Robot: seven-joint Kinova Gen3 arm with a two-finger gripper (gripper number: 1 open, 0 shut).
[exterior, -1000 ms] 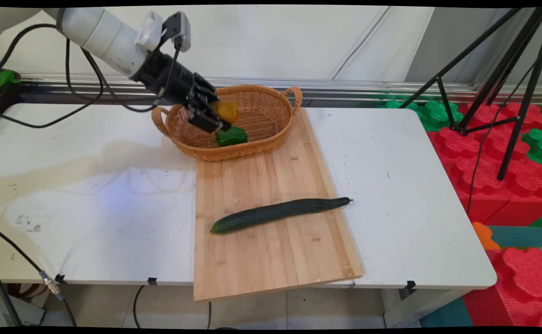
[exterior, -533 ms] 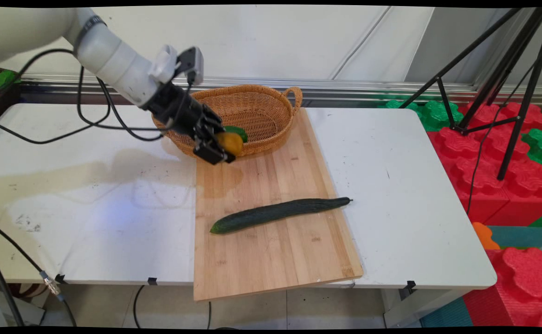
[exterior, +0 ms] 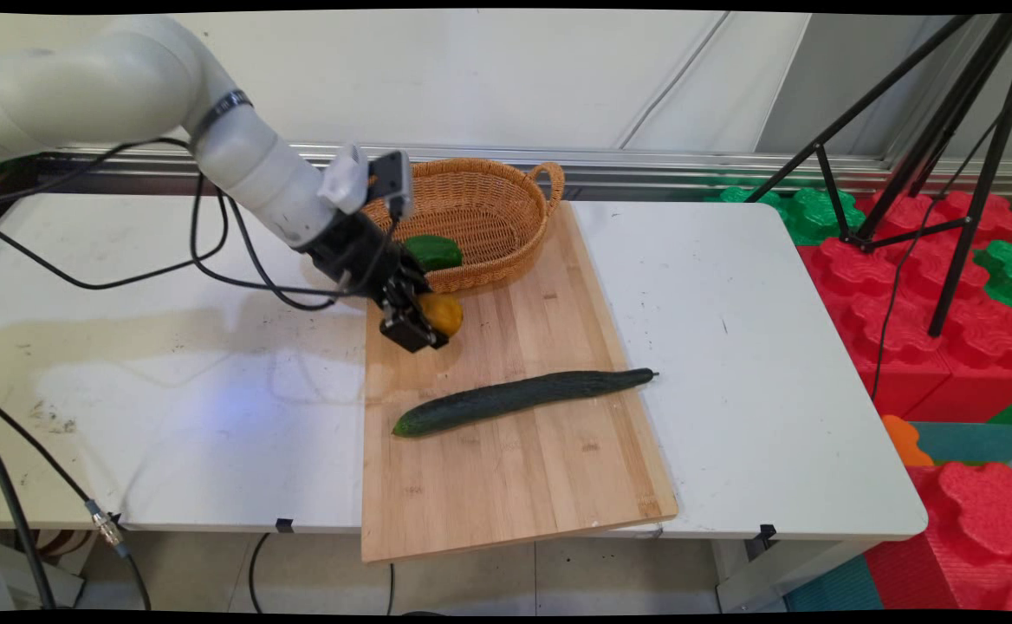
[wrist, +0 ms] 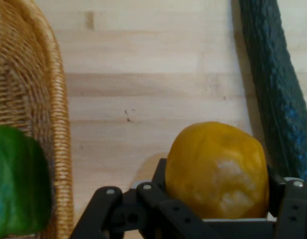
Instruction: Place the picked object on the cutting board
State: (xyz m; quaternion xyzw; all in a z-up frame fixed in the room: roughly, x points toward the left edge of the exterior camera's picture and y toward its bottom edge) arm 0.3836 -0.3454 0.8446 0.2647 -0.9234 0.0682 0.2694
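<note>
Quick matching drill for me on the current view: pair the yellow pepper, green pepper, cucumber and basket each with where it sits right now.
Things:
1. yellow pepper
2. green pepper
3. cucumber
4. basket

Places:
A. lying across the middle of the cutting board
B. standing on the board's far end
C. held in the tool above the board
D. inside the basket

Pairs: 1-C, 2-D, 3-A, 4-B
</note>
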